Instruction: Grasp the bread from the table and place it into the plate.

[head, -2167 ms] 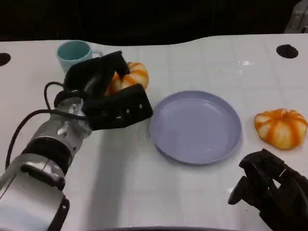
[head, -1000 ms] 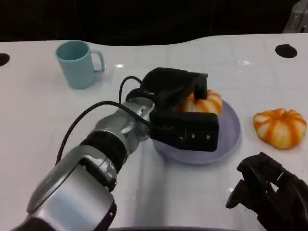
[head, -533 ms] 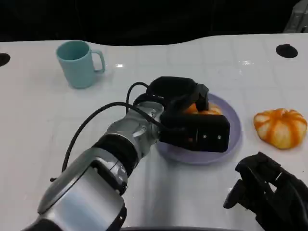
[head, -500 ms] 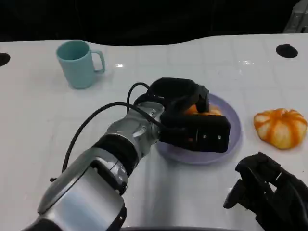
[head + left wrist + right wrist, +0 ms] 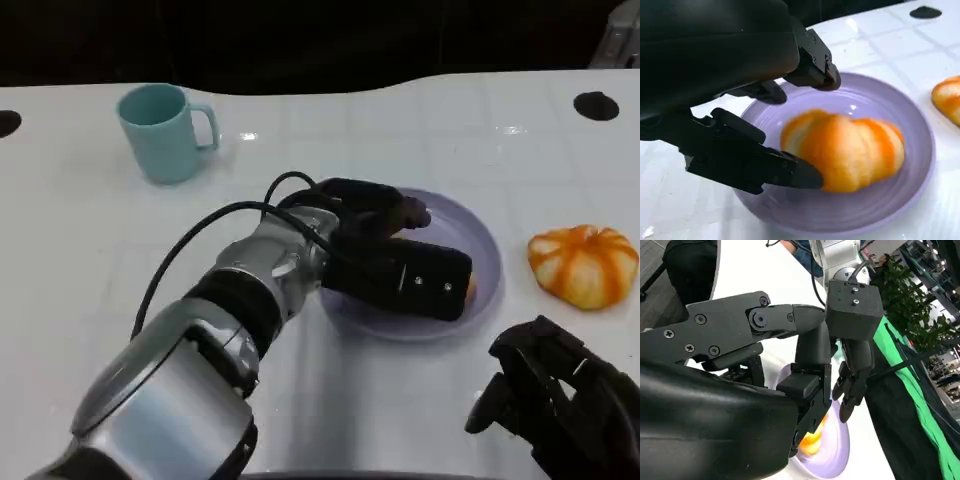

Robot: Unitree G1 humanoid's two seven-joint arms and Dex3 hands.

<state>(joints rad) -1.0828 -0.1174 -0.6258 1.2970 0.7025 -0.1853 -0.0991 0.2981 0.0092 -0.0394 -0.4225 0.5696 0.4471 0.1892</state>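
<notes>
Black left hand (image 5: 400, 255): reaches over the plate, fingers spread apart. In the left wrist view the fingers (image 5: 755, 165) flank the bread with a visible gap; whether the lower fingertip touches the bread cannot be told through the blur.
Left forearm (image 5: 200, 350): silver, with a black cable looping over it, crossing the surface from the lower left.
Bread (image 5: 845, 150): orange-and-cream bun lying inside the plate, its outline blurred in the left wrist view. In the head view the hand hides nearly all of it; a small orange sliver shows at the hand's edge.
Plate (image 5: 470, 235): lavender, round, resting on the surface; its near-left part is covered by the hand in the head view.
Second bun (image 5: 583, 262): orange-striped, on the surface beside the plate and apart from it; cut off at the edge of the left wrist view.
Black right hand (image 5: 560, 410): low over the near edge of the surface, partly cut off by the frame; its fingers look curled with nothing visible in them, though the hold cannot be told for certain.
Cup (image 5: 165, 130): teal, upright, handle towards the plate, well apart from it.
Surface (image 5: 90, 250): white, with faint tile lines.
</notes>
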